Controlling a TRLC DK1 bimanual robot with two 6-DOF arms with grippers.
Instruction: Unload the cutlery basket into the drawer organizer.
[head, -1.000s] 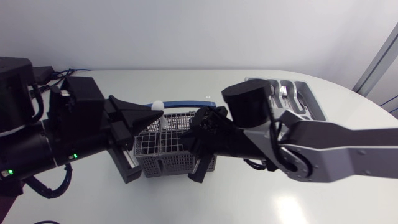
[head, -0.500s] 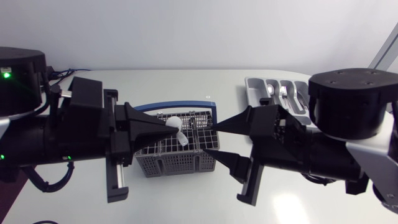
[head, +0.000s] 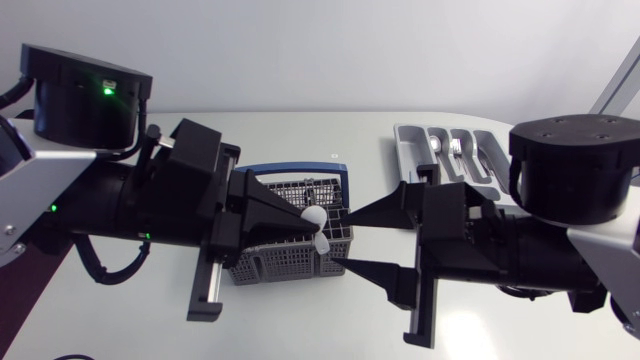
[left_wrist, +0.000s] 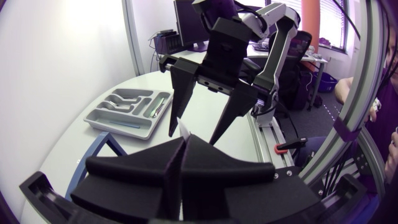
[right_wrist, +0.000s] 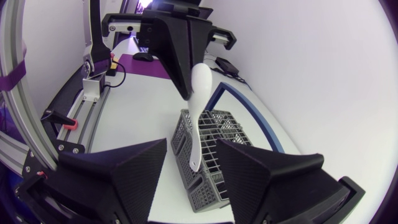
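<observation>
Item: white spoon (right_wrist: 198, 118), held in the air over the cutlery basket (head: 270, 255), clear of its rim. Holder: left gripper (head: 311, 222), fingers pressed together on the spoon near its bowl end; in the left wrist view only a white sliver shows past the fingertips. Opposite: right gripper (head: 347, 242), fingers spread wide, tips facing the spoon from the other side with one finger on each flank, touching nothing. Orientation: long axis close to upright, bowl uppermost, handle hanging down towards the basket; seen from above it is foreshortened to a short white shape. Destination: drawer organizer (head: 403, 145), well apart from the basket on the right arm's side of the table, with several pieces of cutlery already lying in its compartments. Progress, by my reckoning: partly done, as some pieces are filed and this spoon is out of the basket but not yet delivered. It looks set for a handover to the right arm. Whether more cutlery remains in the basket cannot be told through the grid.
</observation>
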